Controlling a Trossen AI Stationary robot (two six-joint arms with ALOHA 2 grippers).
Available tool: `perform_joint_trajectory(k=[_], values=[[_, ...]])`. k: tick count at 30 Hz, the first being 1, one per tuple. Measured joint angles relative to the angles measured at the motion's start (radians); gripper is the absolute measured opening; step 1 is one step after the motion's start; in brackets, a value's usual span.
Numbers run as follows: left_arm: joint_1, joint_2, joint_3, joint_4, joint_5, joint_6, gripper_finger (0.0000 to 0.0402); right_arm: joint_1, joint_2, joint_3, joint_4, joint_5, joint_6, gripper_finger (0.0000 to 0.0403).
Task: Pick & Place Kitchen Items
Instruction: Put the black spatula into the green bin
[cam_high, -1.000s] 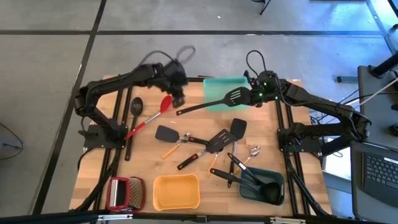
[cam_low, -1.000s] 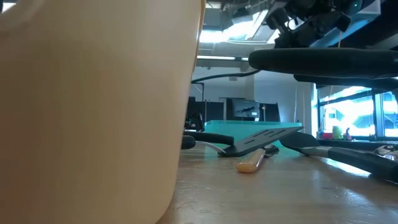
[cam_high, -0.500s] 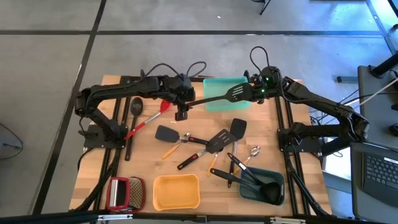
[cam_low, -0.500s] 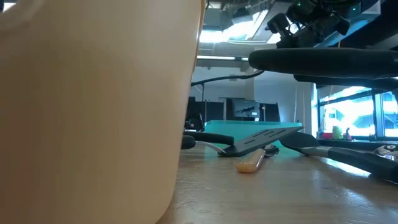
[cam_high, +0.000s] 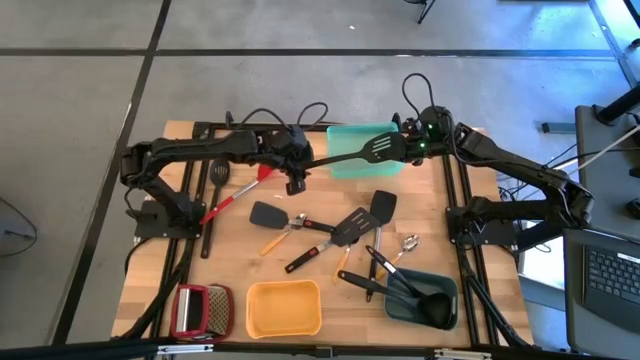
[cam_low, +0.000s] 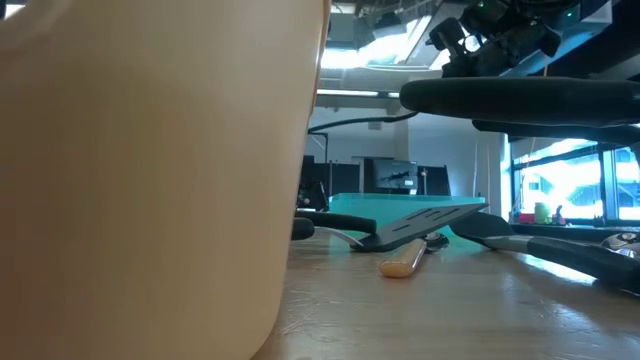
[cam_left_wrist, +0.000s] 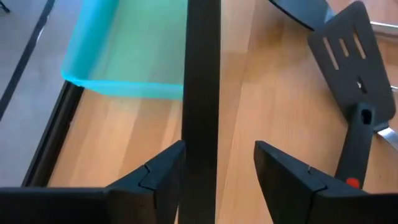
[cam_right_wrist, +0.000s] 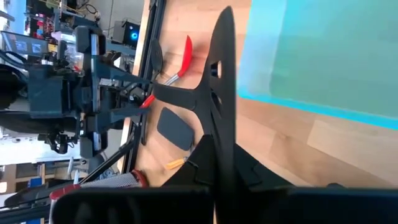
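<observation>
While the left arm has swung in from the table's left side, we see its left gripper (cam_high: 294, 178) spread on either side of the handle end of the black slotted turner (cam_high: 352, 155), the fingers (cam_left_wrist: 283, 177) flanking the handle without closing on it; a second earlier this gripper stood short of the handle and less widely parted. Below it on the table lie the red spoon (cam_high: 240, 190) and the loose spatulas (cam_high: 352, 226). Further right, the turner's slotted head hangs over the teal tray (cam_high: 352, 138), pinched by the right gripper (cam_high: 408, 148), whose fingers are pressed together on it. We judge a hand-over to be in preparation: the left must close before the right releases.
</observation>
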Motion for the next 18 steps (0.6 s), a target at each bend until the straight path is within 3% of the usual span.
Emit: perform_joint_trajectory(k=[9,18], values=[[0.001,0.0,0.0,0.022,-0.105,0.014,0.0212,0.001,0.0,0.0,0.003,-0.013,0.003,0.0005],[0.011,0.005,0.0,0.029,-0.068,0.016,0.0212,0.001,0.0,0.0,0.01,-0.013,0.007,0.0005]])
